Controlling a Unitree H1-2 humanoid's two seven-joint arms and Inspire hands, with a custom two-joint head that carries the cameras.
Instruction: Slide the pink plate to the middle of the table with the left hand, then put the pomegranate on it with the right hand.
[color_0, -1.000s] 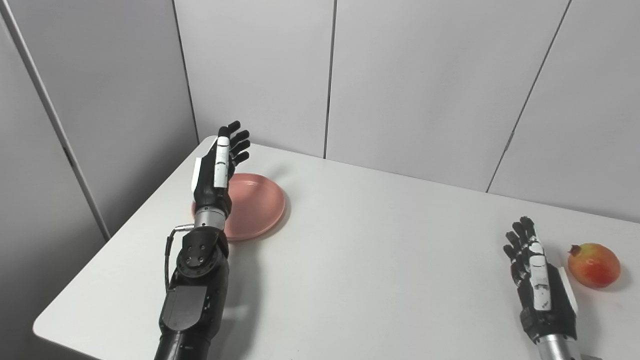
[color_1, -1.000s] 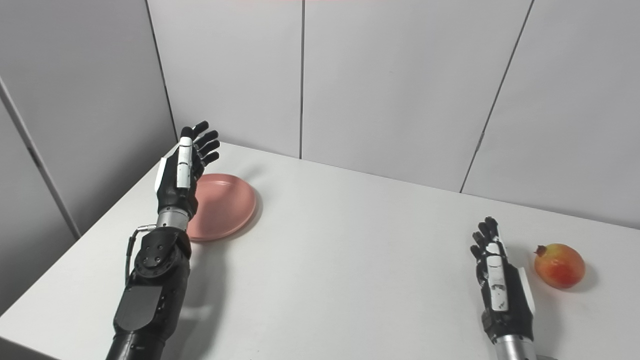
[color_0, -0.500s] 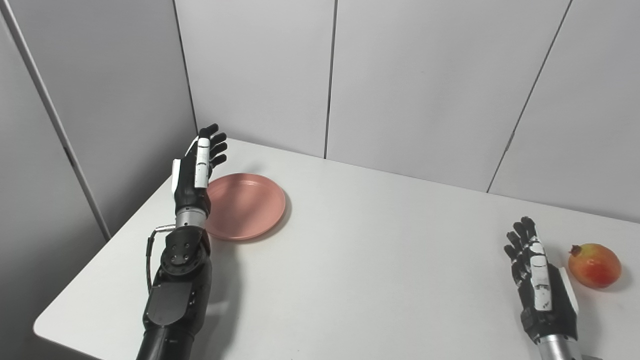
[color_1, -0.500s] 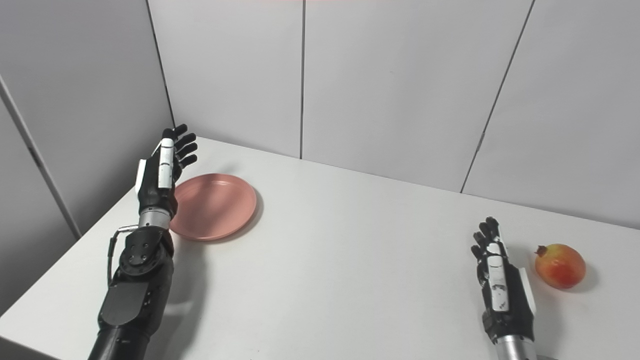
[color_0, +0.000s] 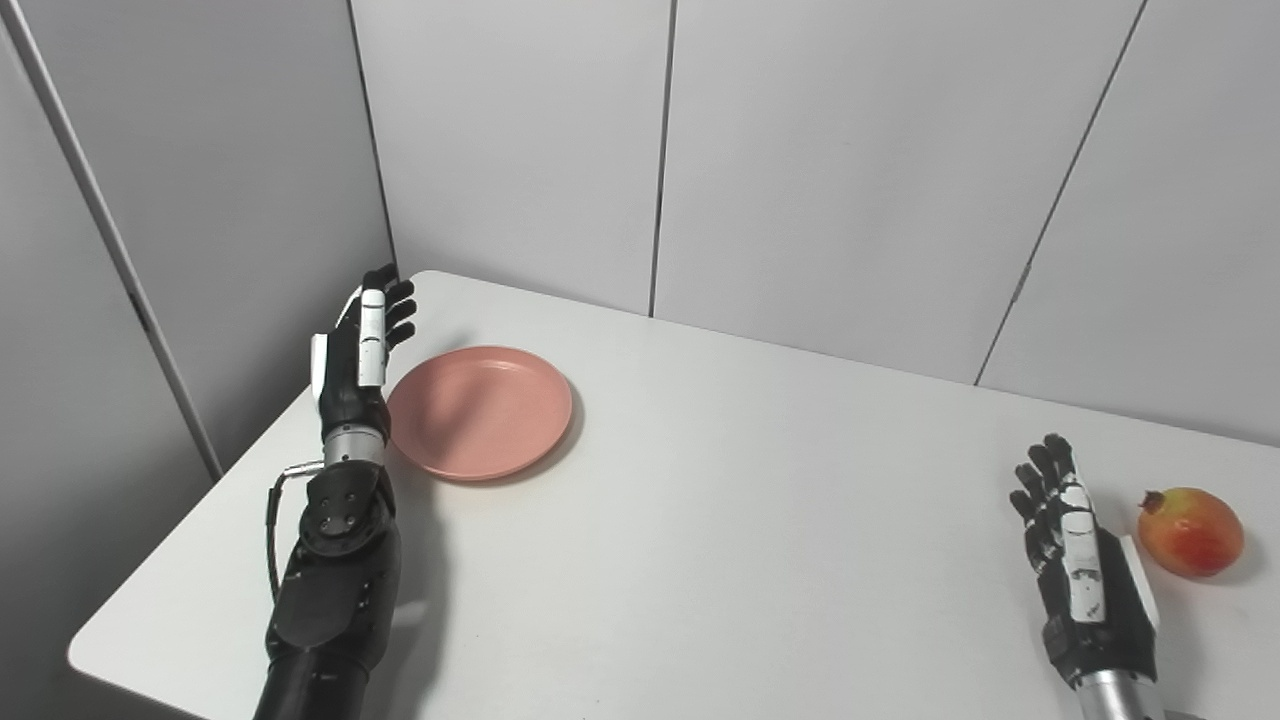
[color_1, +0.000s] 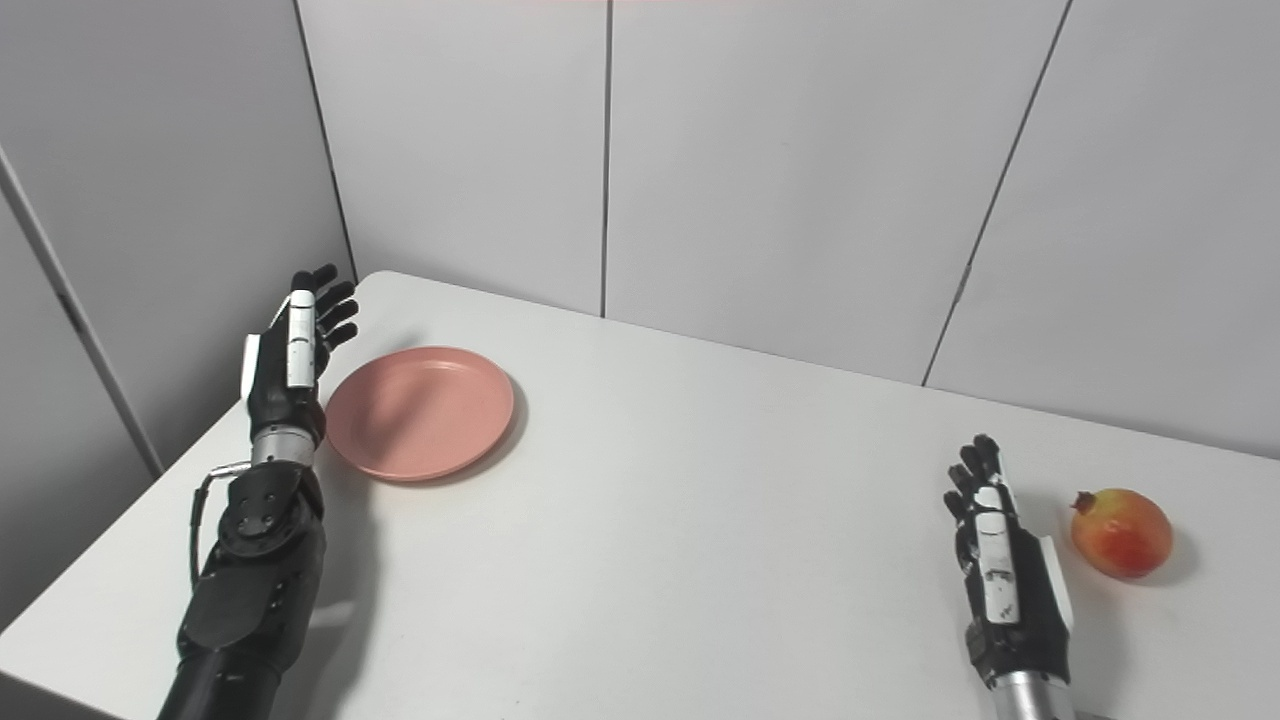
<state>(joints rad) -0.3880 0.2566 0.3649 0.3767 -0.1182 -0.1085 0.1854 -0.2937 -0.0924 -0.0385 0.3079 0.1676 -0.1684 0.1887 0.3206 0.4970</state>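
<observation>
Left hand (color_0: 356, 365) raised edge-on, right hand (color_0: 1085, 575) low, both with fingers (color_0: 395, 300) spread.

Plate (color_0: 480, 412) lay at the table's (color_0: 700, 520) far left, left hand (color_0: 355, 350) just left of it, pomegranate (color_0: 1190, 531) far right, right hand (color_0: 1085, 585) beside it.
</observation>
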